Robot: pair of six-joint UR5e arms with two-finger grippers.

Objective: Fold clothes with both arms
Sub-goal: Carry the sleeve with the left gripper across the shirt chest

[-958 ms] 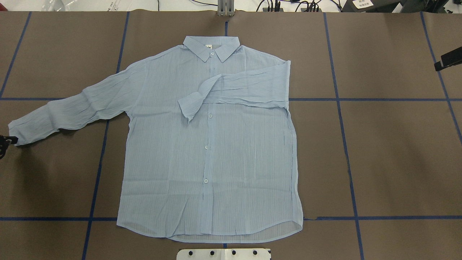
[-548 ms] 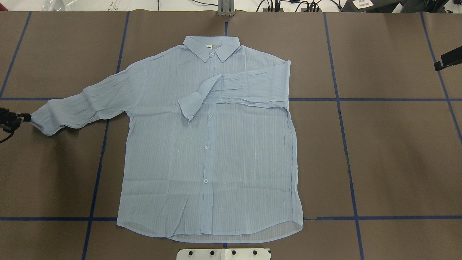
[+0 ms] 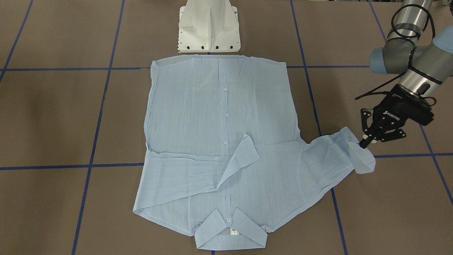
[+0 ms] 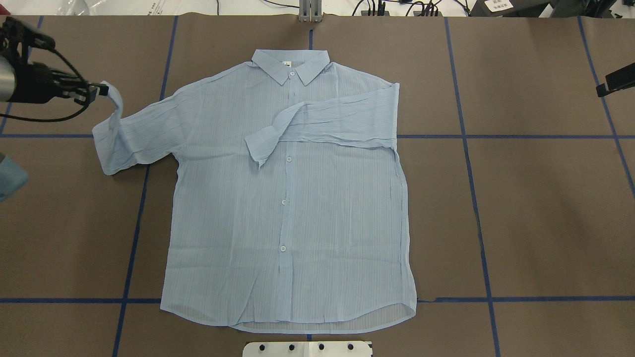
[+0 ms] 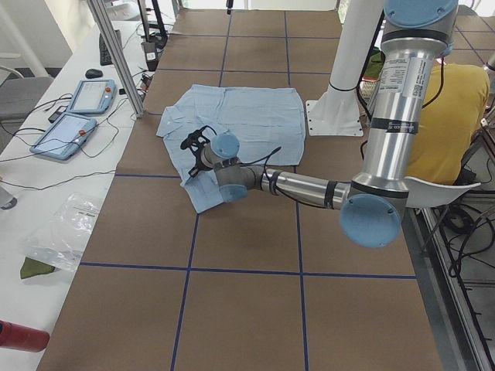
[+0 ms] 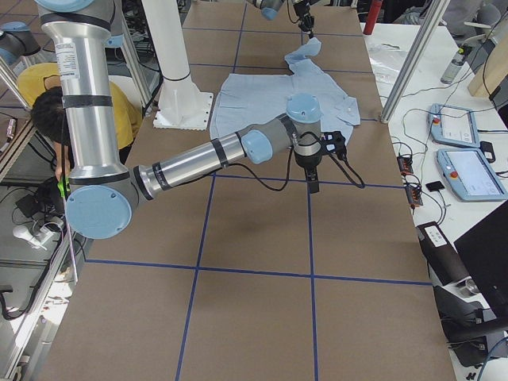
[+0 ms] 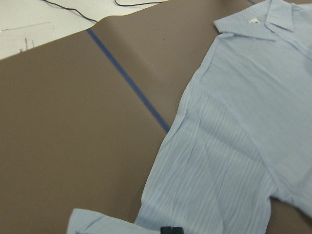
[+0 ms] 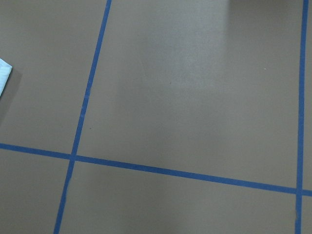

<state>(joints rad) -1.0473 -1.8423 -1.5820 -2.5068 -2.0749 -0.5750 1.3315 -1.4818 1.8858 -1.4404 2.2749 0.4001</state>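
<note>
The pale blue shirt (image 4: 297, 223) lies flat, front up and buttoned, with its collar (image 4: 290, 67) at the far side of the table. One sleeve (image 4: 337, 124) is folded across the chest. My left gripper (image 4: 96, 90) is shut on the cuff of the other sleeve (image 4: 134, 134) and holds it lifted, so the sleeve doubles back on itself; the front view shows the same grip (image 3: 364, 143). The left wrist view looks down on the shirt's shoulder (image 7: 243, 122). My right gripper (image 4: 615, 82) hangs over bare table at the right edge, away from the shirt, its jaws unclear.
Blue tape lines (image 4: 466, 136) cross the brown table cover. The white pedestal base (image 3: 208, 24) stands just behind the shirt's hem. A metal post (image 4: 310, 10) stands beyond the collar. Tablets (image 5: 77, 116) lie on the side bench. A person in yellow (image 5: 452, 116) sits behind the robot.
My left gripper has carried the cuff up and toward the far side and the shirt's body. The sleeve, stretched out a second ago, now bends back on itself. The right gripper has not moved.
</note>
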